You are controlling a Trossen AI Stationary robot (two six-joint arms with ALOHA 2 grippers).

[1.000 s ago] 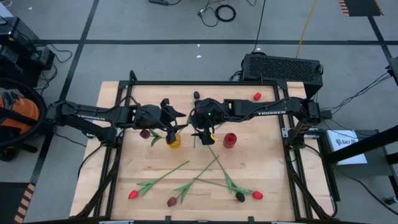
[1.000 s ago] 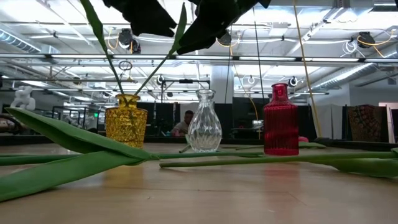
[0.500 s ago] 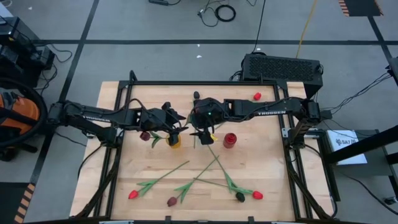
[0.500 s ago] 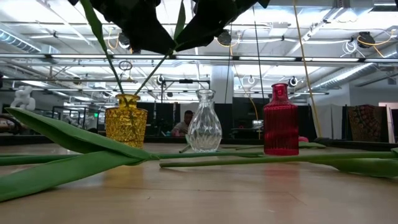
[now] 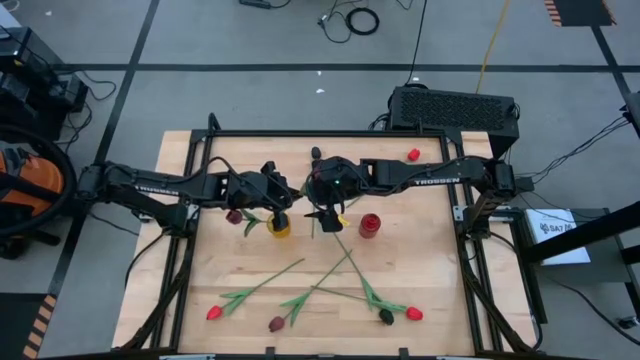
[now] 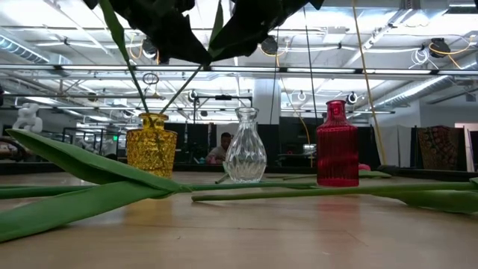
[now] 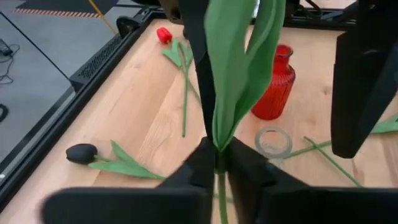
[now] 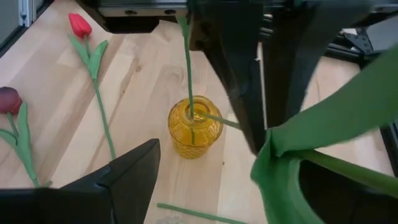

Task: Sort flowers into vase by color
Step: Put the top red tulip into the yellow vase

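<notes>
Stems [image 6: 246,196] lie loose on your near counter [image 5: 320,270]. Behind them, your left gripper [image 7: 217,163] pinches a flower [image 7: 239,68] above the yellow vase [image 8: 194,126]; right fingers [image 8: 134,171] spread. Tug hard and the vase may tip.

White lettering reading "TROSSEN" is showing along the right arm [image 5: 425,181] in the high view. Similar white lettering is running along the left arm [image 5: 150,186], just as readable. A white sheet [image 5: 553,226] beside the table is carrying dark print, too small to read.
</notes>
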